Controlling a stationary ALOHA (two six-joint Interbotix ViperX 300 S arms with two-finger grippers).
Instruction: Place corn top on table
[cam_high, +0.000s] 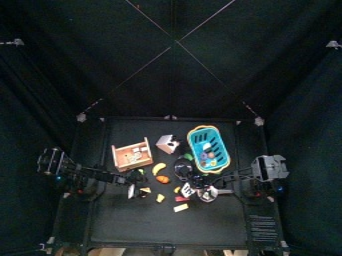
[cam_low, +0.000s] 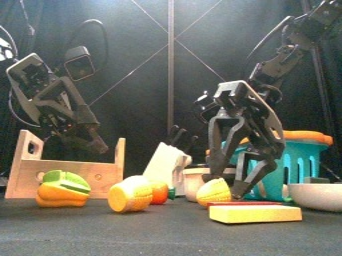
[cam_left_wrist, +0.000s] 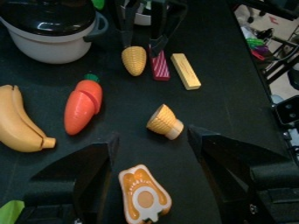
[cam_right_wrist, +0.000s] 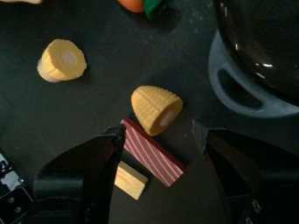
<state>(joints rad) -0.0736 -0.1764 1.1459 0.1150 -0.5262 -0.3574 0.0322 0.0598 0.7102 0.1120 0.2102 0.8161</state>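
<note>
- The right arm comes in from the right side and bends steeply down, so the right gripper (cam_low: 230, 185) hangs jaws-down over the front part of the table (cam_high: 120, 205).
- Its two black jaws stand spread wide with nothing between them; they straddle the corn top (cam_right_wrist: 156, 108) without touching it.
- The corn top lies on its side on the tabletop, a rounded yellow piece, just beside a dark red strip (cam_right_wrist: 155, 152) that rests against it.
- A pale yellow block (cam_right_wrist: 131, 180) lies just beside that strip.
- From table height the corn top (cam_low: 214, 190) shows low behind the gripper's jaws, with a flat yellow slab (cam_low: 254, 212) in front of it.
- A second corn piece (cam_right_wrist: 62, 59) lies apart on the table, its cut face showing.
- A white pot (cam_right_wrist: 263, 61) with a black lid sits close by the right gripper, its handle pointing toward the corn top.
- The left arm hangs over the left side of the table, elbow raised and wrist tipped downward.
- The left gripper (cam_left_wrist: 152, 171) is also spread open and empty, poised above a peach-coloured toy slice (cam_left_wrist: 143, 191) and a small cone-shaped piece (cam_left_wrist: 165, 122).
- Near it lie a toy carrot (cam_left_wrist: 79, 105) and a banana (cam_left_wrist: 20, 118).
- A wooden crate (cam_low: 60, 170) stands behind the left arm, and a blue basket (cam_low: 301, 165) stands to the right.
</note>
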